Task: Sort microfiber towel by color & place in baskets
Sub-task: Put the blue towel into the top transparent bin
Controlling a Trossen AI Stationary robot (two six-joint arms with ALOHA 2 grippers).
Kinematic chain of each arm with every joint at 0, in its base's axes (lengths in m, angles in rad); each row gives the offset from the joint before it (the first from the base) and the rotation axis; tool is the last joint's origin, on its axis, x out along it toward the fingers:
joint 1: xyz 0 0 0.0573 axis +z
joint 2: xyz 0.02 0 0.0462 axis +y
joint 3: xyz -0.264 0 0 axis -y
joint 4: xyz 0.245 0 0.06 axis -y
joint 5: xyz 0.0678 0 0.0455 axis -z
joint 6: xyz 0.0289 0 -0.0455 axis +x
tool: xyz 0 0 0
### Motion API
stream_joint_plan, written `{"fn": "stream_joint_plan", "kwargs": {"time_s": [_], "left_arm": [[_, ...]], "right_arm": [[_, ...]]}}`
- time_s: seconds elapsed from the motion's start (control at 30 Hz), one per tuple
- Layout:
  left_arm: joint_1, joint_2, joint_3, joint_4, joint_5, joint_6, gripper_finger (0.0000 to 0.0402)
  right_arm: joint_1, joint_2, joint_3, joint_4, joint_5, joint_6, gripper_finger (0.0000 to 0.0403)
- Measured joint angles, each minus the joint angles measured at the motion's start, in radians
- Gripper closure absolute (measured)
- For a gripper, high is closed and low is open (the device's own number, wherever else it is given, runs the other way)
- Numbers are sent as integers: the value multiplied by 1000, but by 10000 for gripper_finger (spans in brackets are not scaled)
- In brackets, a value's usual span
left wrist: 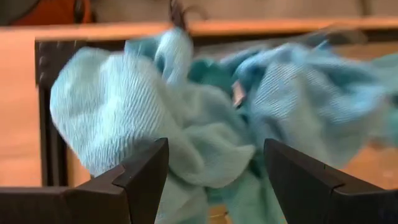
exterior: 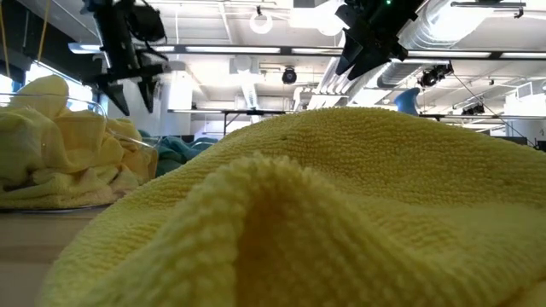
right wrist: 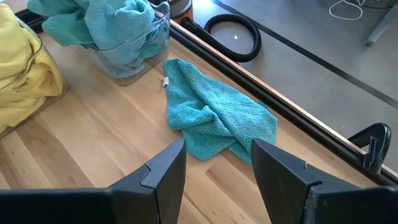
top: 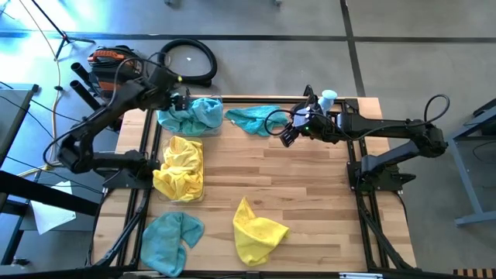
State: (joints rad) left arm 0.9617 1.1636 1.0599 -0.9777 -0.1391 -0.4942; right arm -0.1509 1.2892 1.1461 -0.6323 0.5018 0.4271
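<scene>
We see left end effector (top: 180, 101) spread over teal basket (top: 217, 124); right end effector (right wrist: 217, 163) spread above loose teal towel (right wrist: 214, 118). Risk: overfilled pile spills.

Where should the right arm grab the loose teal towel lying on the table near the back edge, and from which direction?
Come straight down on the teal towel and pinch the raised fold running along its middle. The cloth lies crumpled flat on the wood, so that ridge is probably the easiest bit to catch. The right gripper is open with the towel just ahead of it, and the blue-filled basket stands clear to one side.
</scene>
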Motion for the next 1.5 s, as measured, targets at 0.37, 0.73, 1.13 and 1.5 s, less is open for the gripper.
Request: {"fn": "stream_joint_plan", "kwargs": {"time_s": [0.37,0.73,1.13,1.5], "left_arm": [[0,243,0,-11,-45,-28,152],[0,467,0,87,-20,-10,152],[0,504,-1,160,-4,-25,152],[0,281,47,55,-20,-39,152]], "right_arm": [[0,0,0,0,0,3,224],[0,0,0,0,0,18,224],[0,0,0,0,1,18,224],[0,0,0,0,2,-6,224]]}}
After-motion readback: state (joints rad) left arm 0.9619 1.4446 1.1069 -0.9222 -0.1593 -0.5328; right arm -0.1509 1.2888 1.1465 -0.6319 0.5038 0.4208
